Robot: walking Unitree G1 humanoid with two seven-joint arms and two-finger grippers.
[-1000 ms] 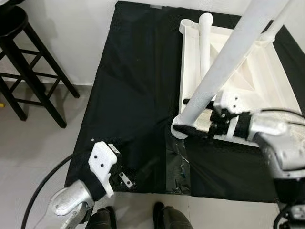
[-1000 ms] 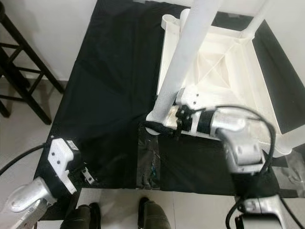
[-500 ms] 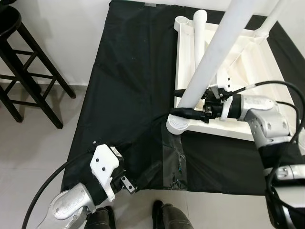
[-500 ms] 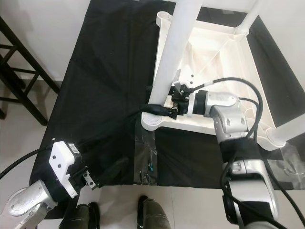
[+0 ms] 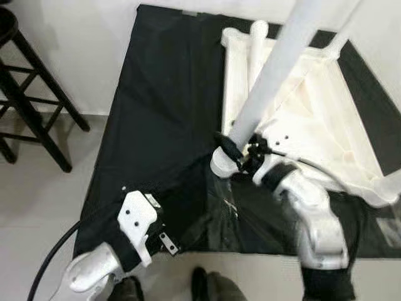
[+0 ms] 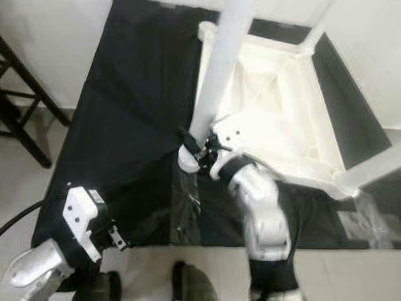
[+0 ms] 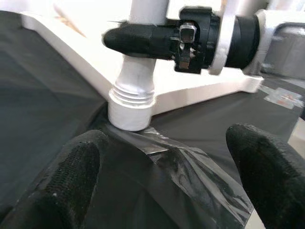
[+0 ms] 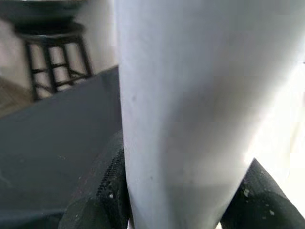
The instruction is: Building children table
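The white children's table (image 5: 313,119) lies upside down on a black cloth (image 5: 163,113). One white leg (image 5: 269,81) stands up from the near left corner socket (image 7: 131,102). My right gripper (image 5: 235,153) is shut on this leg just above the socket, with a black finger (image 8: 105,191) on each side of the leg (image 8: 181,95). My left gripper (image 7: 167,176) is open and low over the cloth's near left part, pointing at the socket. A second leg (image 5: 257,44) lies along the table's left rail. Another leg (image 5: 341,31) rises at the far corner.
A black wooden stool (image 5: 25,94) stands on the tile floor to the left. Crinkled clear plastic (image 7: 190,162) lies on the cloth in front of the socket. A small plastic bag (image 6: 363,222) lies at the near right. My feet (image 5: 213,288) are at the cloth's near edge.
My right arm has swung round from the right side toward the near side while its gripper stays on the leg's base. The camera has shifted. The left gripper has hardly moved.
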